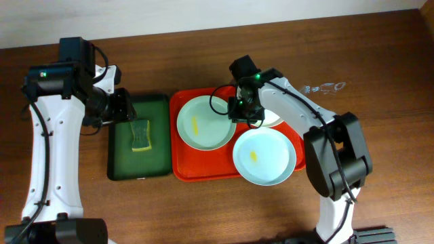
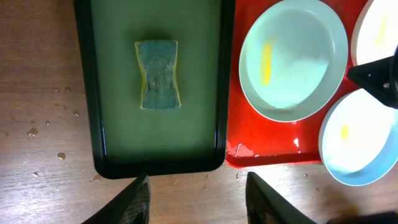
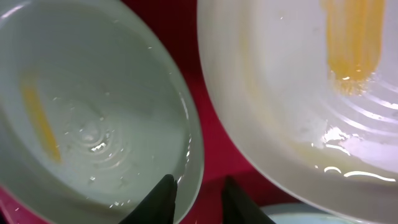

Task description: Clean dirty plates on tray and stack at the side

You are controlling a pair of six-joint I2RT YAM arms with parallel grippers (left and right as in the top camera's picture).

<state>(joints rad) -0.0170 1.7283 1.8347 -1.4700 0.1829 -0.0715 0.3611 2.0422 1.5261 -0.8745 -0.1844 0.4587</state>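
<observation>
The red tray (image 1: 182, 166) holds three dirty plates, each with a yellow smear: a pale green plate (image 1: 203, 123), a pale blue plate (image 1: 264, 157) and a cream-white plate (image 1: 274, 120) partly hidden under my right arm. My right gripper (image 1: 245, 112) sits low at the green plate's right rim. In the right wrist view its jaws (image 3: 200, 186) straddle that rim (image 3: 189, 155), one finger inside the plate and one over the tray, with a gap still showing. My left gripper (image 2: 199, 199) hangs open and empty over the dark green tray (image 2: 93, 124).
A sponge (image 2: 159, 84) lies in the dark green tray (image 1: 119, 159), left of the red tray. Water drops dot the wood at the back right (image 1: 322, 88) and near the green tray (image 2: 31, 132). The blue plate overhangs the red tray's front right corner.
</observation>
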